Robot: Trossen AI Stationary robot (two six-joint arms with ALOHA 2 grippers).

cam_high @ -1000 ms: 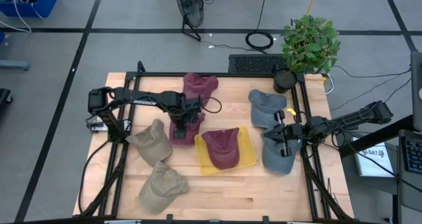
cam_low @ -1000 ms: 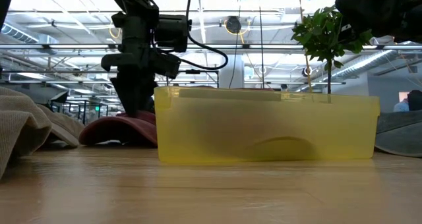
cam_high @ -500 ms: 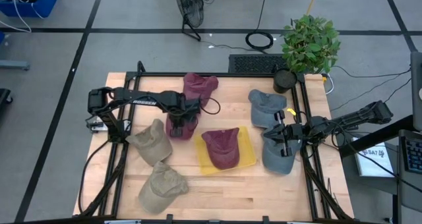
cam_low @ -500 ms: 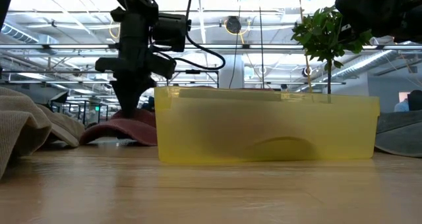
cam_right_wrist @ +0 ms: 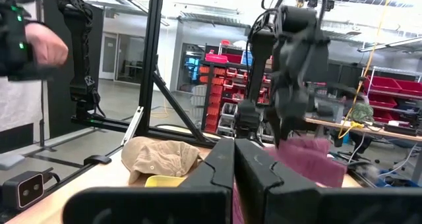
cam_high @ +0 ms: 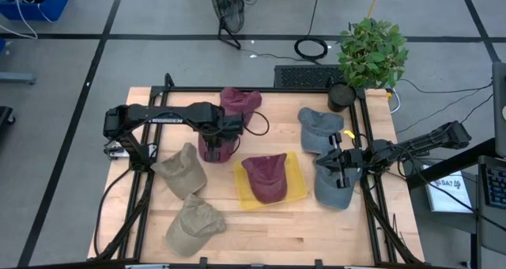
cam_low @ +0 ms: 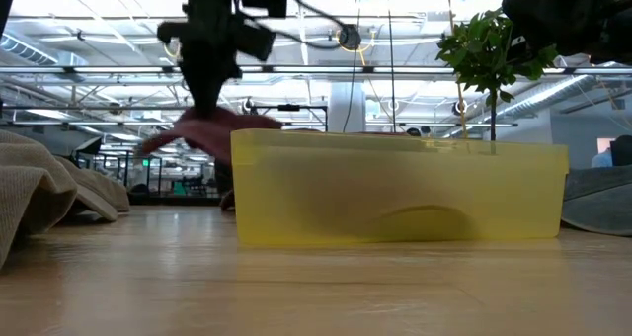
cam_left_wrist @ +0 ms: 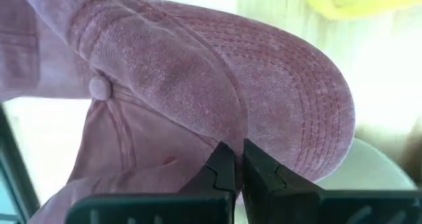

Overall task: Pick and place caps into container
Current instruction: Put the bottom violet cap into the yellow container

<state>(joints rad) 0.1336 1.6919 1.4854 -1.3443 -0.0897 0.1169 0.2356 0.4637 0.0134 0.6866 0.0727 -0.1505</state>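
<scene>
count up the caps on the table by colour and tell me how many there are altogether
Maroon: 3, one far back, one in the left gripper, one in the yellow tray
Grey-blue: 2 showing
Khaki: 2
Total: 7 caps visible

You see a maroon cap [cam_high: 218, 146] hanging clear of the table, pinched at its fabric, just left of the yellow container [cam_high: 297, 188]; a second maroon cap [cam_high: 265, 178] lies inside that shallow tray; a third maroon cap [cam_high: 239, 104] rests behind them; two tan caps [cam_high: 181, 170] lie at the front left, one nearer you [cam_high: 192, 223]; two grey-blue caps [cam_high: 319, 130] lie right of the tray, the nearer one [cam_high: 333, 186] beside its rim.
</scene>
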